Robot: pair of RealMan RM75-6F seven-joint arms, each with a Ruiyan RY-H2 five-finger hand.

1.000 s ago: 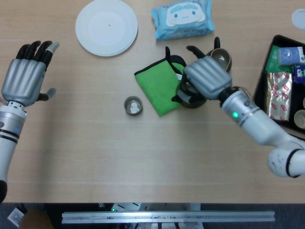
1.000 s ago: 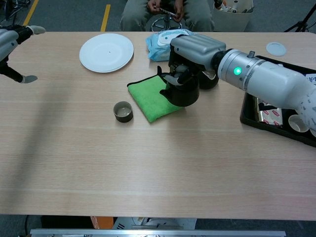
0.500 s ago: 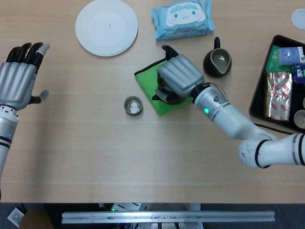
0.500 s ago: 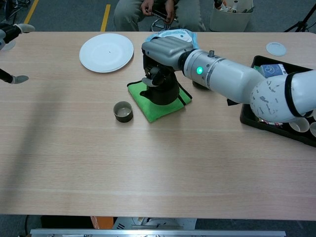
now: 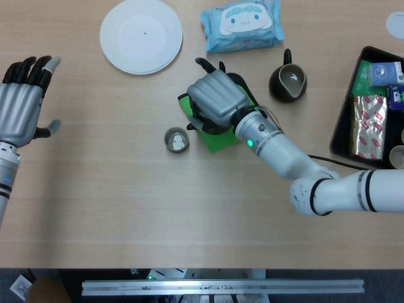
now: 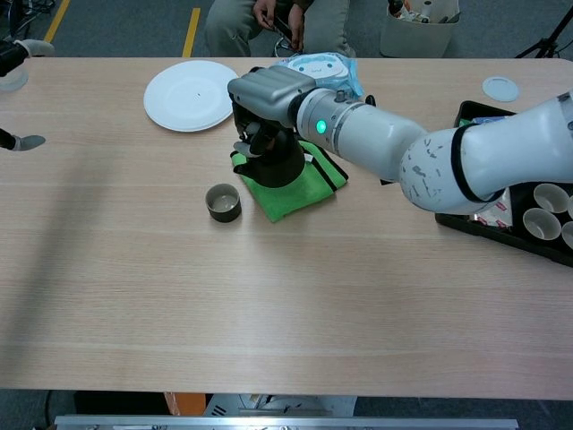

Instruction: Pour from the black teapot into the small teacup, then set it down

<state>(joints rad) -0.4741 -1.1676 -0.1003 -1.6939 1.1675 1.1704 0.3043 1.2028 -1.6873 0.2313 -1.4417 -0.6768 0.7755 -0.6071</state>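
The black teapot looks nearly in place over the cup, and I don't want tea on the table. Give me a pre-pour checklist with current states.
1. Right hand grips the black teapot: ok.
2. Spout over the small teacup: not ok, the pot sits above the green cloth, right of the cup.
3. Teacup upright, mouth open: ok.
4. Spout direction: cannot tell, the hand hides it.
5. Left hand clear of the path: ok, open at the far left.

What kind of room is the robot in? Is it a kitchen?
Probably not a kitchen: more likely a robot lab or workshop. The wooden table stands on a grey floor with yellow tape, and a person sits watching behind it.
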